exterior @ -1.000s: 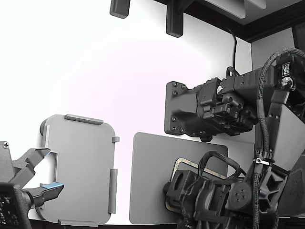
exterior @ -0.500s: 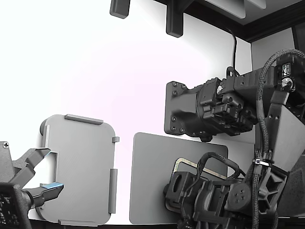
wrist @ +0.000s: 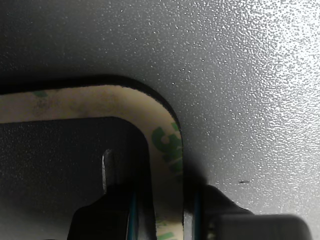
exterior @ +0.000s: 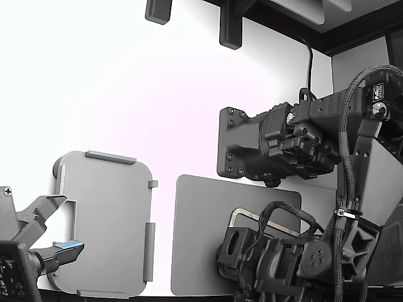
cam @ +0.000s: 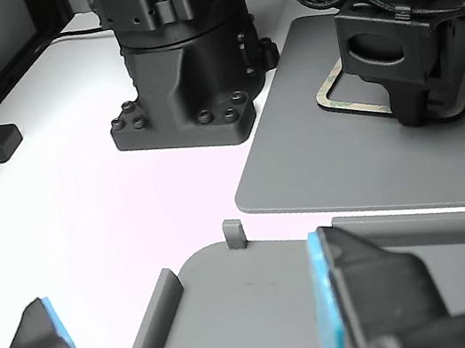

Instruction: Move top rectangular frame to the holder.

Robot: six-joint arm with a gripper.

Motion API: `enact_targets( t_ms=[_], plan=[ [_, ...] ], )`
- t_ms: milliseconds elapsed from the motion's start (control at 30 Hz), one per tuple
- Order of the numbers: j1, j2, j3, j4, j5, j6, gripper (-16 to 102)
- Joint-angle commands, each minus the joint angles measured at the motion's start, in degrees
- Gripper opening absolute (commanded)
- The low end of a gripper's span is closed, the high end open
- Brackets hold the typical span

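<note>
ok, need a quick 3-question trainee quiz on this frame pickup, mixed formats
1. True or false: the rectangular frame already sits in the holder.
2. Multiple choice: the frame rests on (A) the white table, (B) the dark grey mat, (C) the holder.
3. Short answer: where do the pincer fingers stand relative to the frame's band in the wrist view?

Key
1. False; the holder is empty, at the exterior view's left.
2. B.
3. One finger on each side of the band, near a rounded corner; firm contact cannot be told.
</note>
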Motion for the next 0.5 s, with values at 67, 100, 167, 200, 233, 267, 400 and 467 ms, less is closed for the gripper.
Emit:
enact_targets(
  t_ms=[67, 100, 167, 200, 233, 267, 400, 467],
  plan=[
    [-1.32, 1.67, 0.0, -0.35, 0.62, -1.41, 29],
    [-1.41, 1.67, 0.18, -0.44, 0.62, -1.67, 26],
    [-1.49, 1.67, 0.26, -0.44, 0.62, -2.11, 22],
    [-1.58, 1.67, 0.35, -0.44, 0.62, -2.29, 19],
    [-1.67, 1.67, 0.35, -0.53, 0.62, -2.46, 15],
    [-1.85, 1.67, 0.44, -0.53, 0.7, -2.64, 10],
    [-2.37, 1.76, 0.79, -0.44, 1.58, -3.6, -10],
    [-2.55, 1.76, 0.53, -0.18, 1.58, -4.22, -10]
  ],
)
